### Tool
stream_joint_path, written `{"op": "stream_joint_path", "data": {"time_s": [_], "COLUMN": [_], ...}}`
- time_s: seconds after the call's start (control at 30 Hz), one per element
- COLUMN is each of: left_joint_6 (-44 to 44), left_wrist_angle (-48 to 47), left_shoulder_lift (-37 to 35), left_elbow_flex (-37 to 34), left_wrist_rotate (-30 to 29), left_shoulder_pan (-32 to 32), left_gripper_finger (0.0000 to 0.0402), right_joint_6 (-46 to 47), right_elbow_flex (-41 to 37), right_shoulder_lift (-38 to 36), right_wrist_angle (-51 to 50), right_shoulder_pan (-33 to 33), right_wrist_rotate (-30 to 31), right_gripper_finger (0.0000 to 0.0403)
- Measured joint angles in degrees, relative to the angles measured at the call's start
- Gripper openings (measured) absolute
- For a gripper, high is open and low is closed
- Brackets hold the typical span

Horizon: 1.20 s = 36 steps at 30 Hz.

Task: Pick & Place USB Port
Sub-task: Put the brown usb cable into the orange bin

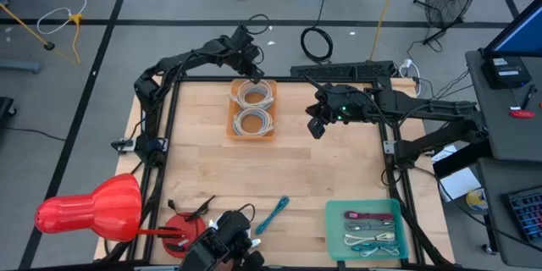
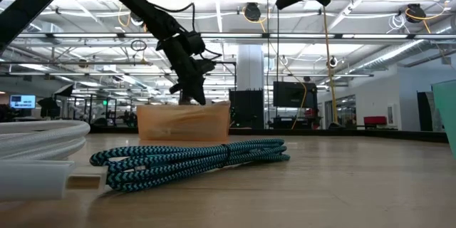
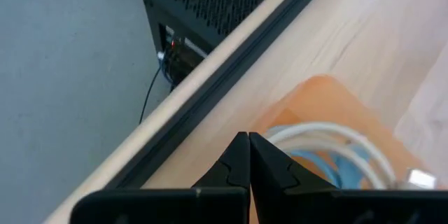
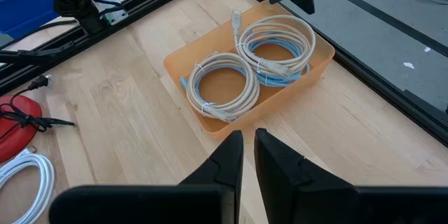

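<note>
Two coiled white cables (image 1: 253,107) lay in orange tray (image 1: 230,125) at desk's far edge; teal braided cable (image 1: 273,214) lay loose near front; more cables sat in green tray (image 1: 333,235).
</note>
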Motion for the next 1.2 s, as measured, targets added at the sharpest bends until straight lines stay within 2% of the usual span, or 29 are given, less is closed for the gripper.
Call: {"op": "stream_joint_path", "data": {"time_s": [1.2], "left_joint_6": [1.2], "left_wrist_angle": [-3.1], "left_shoulder_lift": [2.3], "left_elbow_flex": [0.0], "left_wrist_rotate": [-0.7], "left_shoulder_pan": [-0.4], "left_gripper_finger": [0.0000], "right_joint_6": [0.0], "right_elbow_flex": [0.0], "right_shoulder_lift": [0.0], "right_wrist_angle": [0.0], "right_shoulder_pan": [0.0], "right_wrist_rotate": [-0.1], "right_gripper_finger": [0.0029]}}
